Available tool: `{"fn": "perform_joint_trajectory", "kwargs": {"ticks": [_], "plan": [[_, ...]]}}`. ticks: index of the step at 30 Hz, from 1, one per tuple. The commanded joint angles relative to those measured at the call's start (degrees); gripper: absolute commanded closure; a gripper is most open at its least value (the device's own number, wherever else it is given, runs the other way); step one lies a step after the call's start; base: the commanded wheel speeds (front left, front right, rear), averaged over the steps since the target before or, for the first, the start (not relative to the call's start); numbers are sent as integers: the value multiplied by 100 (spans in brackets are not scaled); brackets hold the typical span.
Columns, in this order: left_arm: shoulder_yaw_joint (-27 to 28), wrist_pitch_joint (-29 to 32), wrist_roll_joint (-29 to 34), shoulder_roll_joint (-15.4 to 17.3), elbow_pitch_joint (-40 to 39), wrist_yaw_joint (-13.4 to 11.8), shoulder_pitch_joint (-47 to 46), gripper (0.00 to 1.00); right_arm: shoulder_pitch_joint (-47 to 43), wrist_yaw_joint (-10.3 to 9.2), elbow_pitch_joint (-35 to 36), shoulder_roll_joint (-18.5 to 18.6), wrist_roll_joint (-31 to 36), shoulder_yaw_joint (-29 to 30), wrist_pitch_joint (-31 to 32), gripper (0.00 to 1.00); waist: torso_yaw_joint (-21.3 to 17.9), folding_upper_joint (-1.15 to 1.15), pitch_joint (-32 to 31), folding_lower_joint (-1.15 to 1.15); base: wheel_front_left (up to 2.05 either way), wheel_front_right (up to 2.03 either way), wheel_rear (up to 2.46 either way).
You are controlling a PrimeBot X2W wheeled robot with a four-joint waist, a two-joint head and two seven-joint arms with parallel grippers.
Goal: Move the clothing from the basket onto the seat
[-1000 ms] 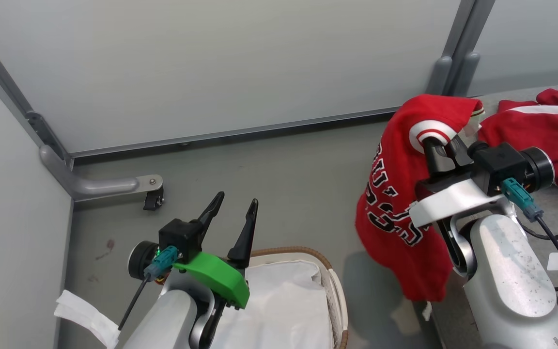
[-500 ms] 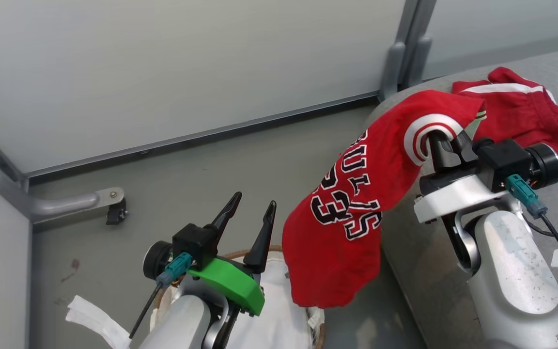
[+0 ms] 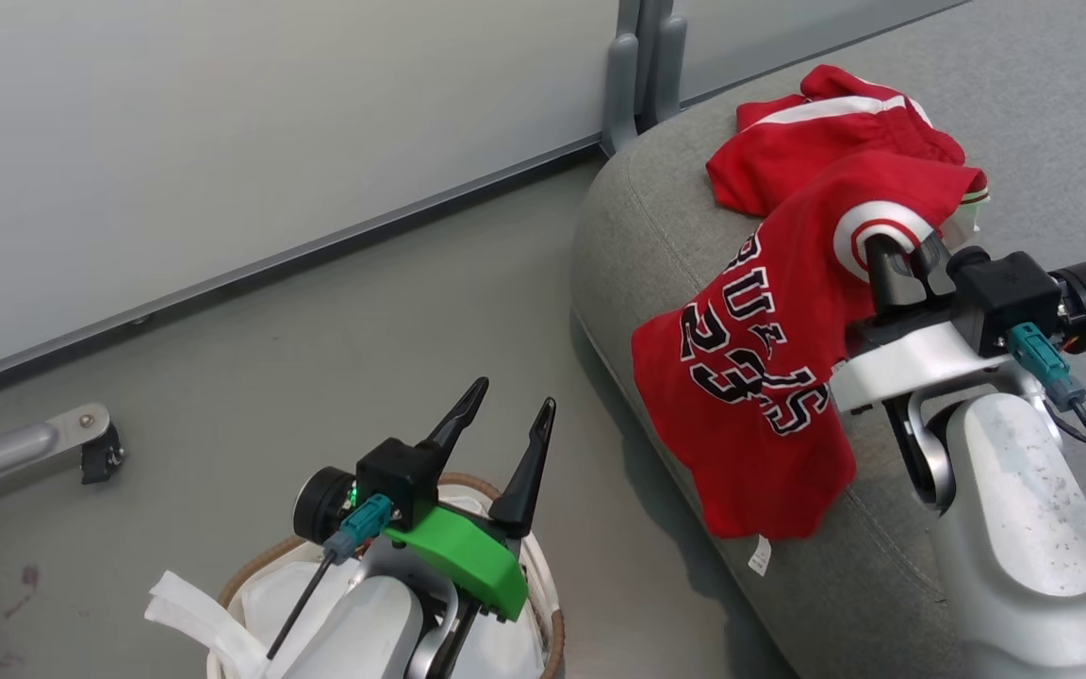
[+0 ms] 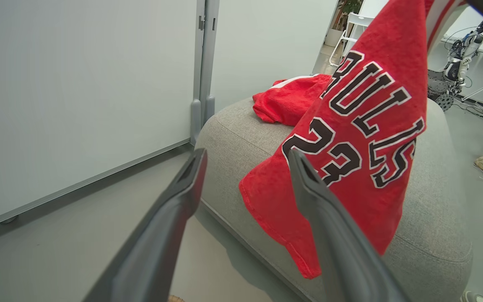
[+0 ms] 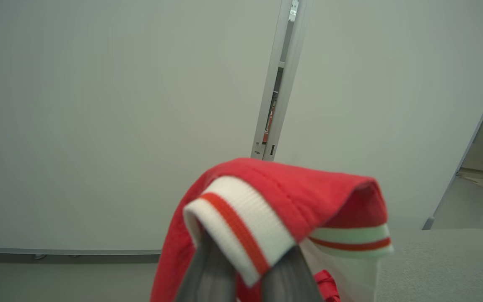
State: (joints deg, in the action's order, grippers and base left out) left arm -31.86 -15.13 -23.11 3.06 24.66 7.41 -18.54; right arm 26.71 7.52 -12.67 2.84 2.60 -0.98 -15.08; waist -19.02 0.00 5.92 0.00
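Red fabric "BULLS 23" jersey [image 3: 750, 377] hangs at 3 o'clock in head view, striped trim clamped in my right gripper [image 3: 896, 259], hem hanging by the edge of the large grey upholstered seat cushion [image 3: 647, 236]. I'd carry it inward toward the plainer red striped garment [image 3: 788, 151] at 1 o'clock before releasing, else it may slide off. Right forearm [image 3: 1024, 528] rises from 5 o'clock; left gripper [image 3: 513, 396] spread, empty, above the white brown-rimmed plastic basket [image 3: 554, 627] at 6.

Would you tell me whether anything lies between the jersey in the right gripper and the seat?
Nothing visible does. The jersey hangs from the shut right gripper over the edge of the seat. The other red garment lies farther back on the seat.
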Motion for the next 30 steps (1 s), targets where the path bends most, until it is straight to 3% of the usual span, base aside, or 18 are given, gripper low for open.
{"fn": "perform_joint_trajectory", "kwargs": {"ticks": [1, 7, 13, 19, 25, 30], "plan": [[-8, -2, 53, 26, 2, 13, -103, 0, 115, -6, 9, 10, 36, 26, -13, 100, -142, 0, 185, 0, 0, 0, 0], [-94, -3, 64, 62, -32, 13, -208, 0, 521, -6, 24, 87, 169, 154, -13, 100, -8, 0, 391, 0, 0, 0, 0], [-141, -2, 59, 144, -68, 13, -338, 0, 1538, -6, 59, 365, 220, 475, -13, 100, 230, 0, 664, 0, 0, 0, 0], [-225, -2, 116, 254, -127, 13, -535, 0, 2993, -6, -267, 1035, 347, 559, -13, 100, 520, 0, 1005, 0, 0, 0, 0], [-258, -2, 166, 348, -199, 14, -735, 0, 4403, -6, -1092, 1873, 379, 650, 21, 100, 712, 0, 1390, 0, 0, 0, 0], [-216, -2, 234, 483, -252, 14, -851, 0, 4919, -6, -1588, 2307, 461, 670, 47, 100, 714, 0, 1700, 0, 0, 0, 0]]}}
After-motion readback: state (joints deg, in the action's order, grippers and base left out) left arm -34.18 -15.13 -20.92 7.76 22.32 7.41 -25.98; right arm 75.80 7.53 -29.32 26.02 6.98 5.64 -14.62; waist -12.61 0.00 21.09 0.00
